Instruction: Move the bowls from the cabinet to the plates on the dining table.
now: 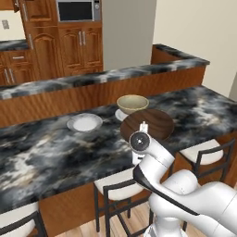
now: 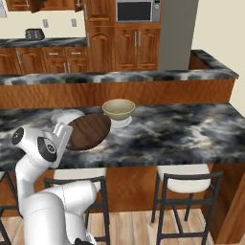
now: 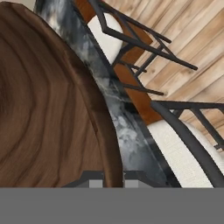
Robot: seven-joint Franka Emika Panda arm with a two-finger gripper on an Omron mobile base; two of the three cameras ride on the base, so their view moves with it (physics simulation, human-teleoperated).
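the end effector (image 3: 107, 177) is clamped narrow on the rim of the dark brown bowl (image 1: 148, 124), which it holds tipped up on edge over the near side of the dining table's marble worktop (image 1: 55, 148) — in the hand view the bowl's wood-grained inside fills the left, with the worktop's edge and the white-seated stools (image 3: 183, 153) beyond it. the arm rises from below the worktop, bends at a round dark-faced joint and reaches forward, wrist level with the bowl. just behind the dark bowl, the beige bowl (image 1: 132, 104) sits upright on a plate (image 2: 123, 121). left of the dark bowl lies the other plate (image 1: 84, 122), bare — close beside it in the left base view, partly hidden behind it in the right base view.
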